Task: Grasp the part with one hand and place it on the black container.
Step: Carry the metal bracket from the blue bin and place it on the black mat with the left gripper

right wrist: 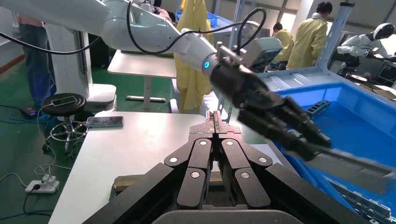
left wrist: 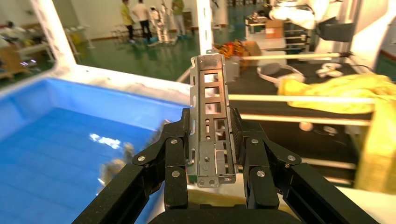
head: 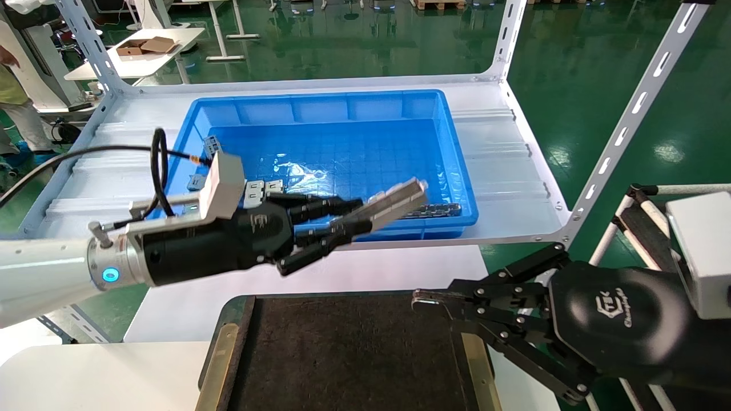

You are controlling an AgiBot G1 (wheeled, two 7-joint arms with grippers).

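Note:
My left gripper is shut on the part, a long grey metal channel with rectangular cutouts. It holds the part in the air over the front rim of the blue bin, the free end pointing right and away. In the left wrist view the part stands clamped between both fingers. The black container, a flat dark tray with brass-coloured side strips, lies at the near edge, below and nearer than the part. My right gripper hovers shut and empty over the container's right side, and its closed tips show in the right wrist view.
The blue bin sits on the white shelf and holds a dark chain-like strip at its front right and small grey plates by the left wrist. Slanted white frame posts flank the shelf. A white table lies at the lower left.

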